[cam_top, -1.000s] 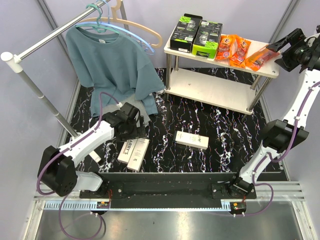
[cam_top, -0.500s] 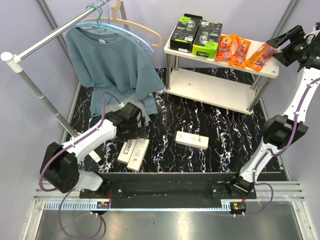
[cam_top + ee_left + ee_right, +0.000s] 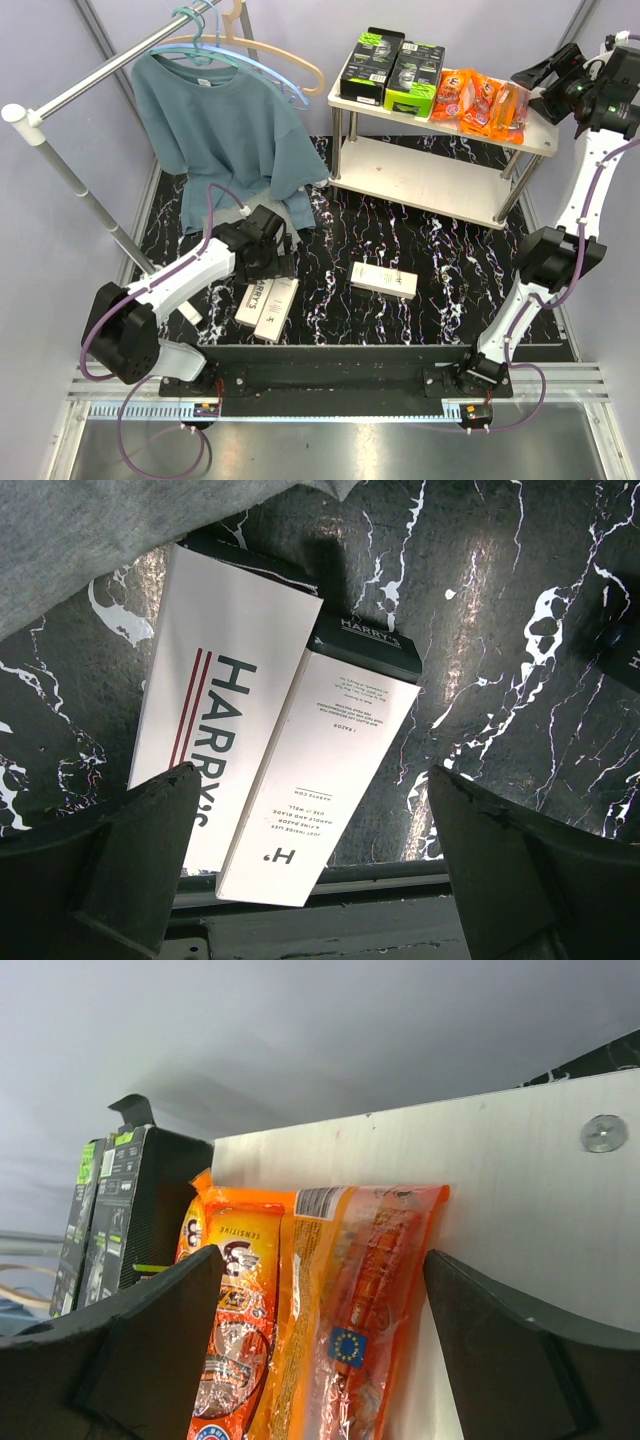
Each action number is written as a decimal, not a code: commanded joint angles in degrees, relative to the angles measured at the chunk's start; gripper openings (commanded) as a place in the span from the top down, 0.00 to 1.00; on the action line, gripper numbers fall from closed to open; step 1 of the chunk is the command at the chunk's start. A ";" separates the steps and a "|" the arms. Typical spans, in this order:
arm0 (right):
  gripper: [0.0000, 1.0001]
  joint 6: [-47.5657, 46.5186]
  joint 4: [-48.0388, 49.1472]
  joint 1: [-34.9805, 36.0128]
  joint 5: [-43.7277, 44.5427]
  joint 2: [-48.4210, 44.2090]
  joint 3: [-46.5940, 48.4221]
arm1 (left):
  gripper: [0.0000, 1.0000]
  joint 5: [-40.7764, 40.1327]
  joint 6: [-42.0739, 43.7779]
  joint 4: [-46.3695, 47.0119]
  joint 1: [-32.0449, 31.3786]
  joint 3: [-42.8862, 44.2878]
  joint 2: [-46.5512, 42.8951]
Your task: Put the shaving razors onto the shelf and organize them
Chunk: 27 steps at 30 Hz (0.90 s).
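Two black-and-lime razor boxes (image 3: 390,68) and three orange razor packs (image 3: 482,100) lie on the top board of the shelf (image 3: 420,175). My right gripper (image 3: 528,84) is open at the board's right end. In the right wrist view the rightmost orange pack (image 3: 375,1310) lies flat on the board between the spread fingers (image 3: 520,1360), next to another pack (image 3: 225,1300). My left gripper (image 3: 280,262) hovers open over two white HARRY'S boxes (image 3: 266,306) lying side by side on the table, seen in the left wrist view as a wide box (image 3: 215,710) and a narrower one (image 3: 330,770). A third white box (image 3: 384,280) lies at mid-table.
A teal T-shirt (image 3: 225,125) hangs on a hanger from the metal clothes rail (image 3: 70,95) at the back left, its hem close to my left gripper. The shelf's lower board is bare. The metal base rail (image 3: 340,360) runs just in front of the two white boxes.
My right gripper has moved left over the shelf top. The third orange pack went from slanting at the right end to lying alongside the other two. The left arm has barely shifted.
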 commanded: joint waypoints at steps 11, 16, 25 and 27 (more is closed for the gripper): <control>0.03 -0.48 -2.89 -0.58 15.91 -13.41 -7.52 | 0.02 -0.25 -0.92 1.49 -0.32 1.25 -1.97; 0.02 -0.57 -0.78 -0.58 14.60 -23.58 -17.62 | 0.02 0.01 -1.01 1.40 -0.67 1.16 -2.75; 0.00 -0.57 8.46 -0.40 11.35 -53.03 -52.15 | 0.01 0.10 -1.09 1.22 -0.67 -0.24 -6.27; 0.00 -0.57 7.58 -0.31 10.38 -55.86 -54.80 | 0.01 0.01 -1.18 1.22 -0.67 -0.51 -6.80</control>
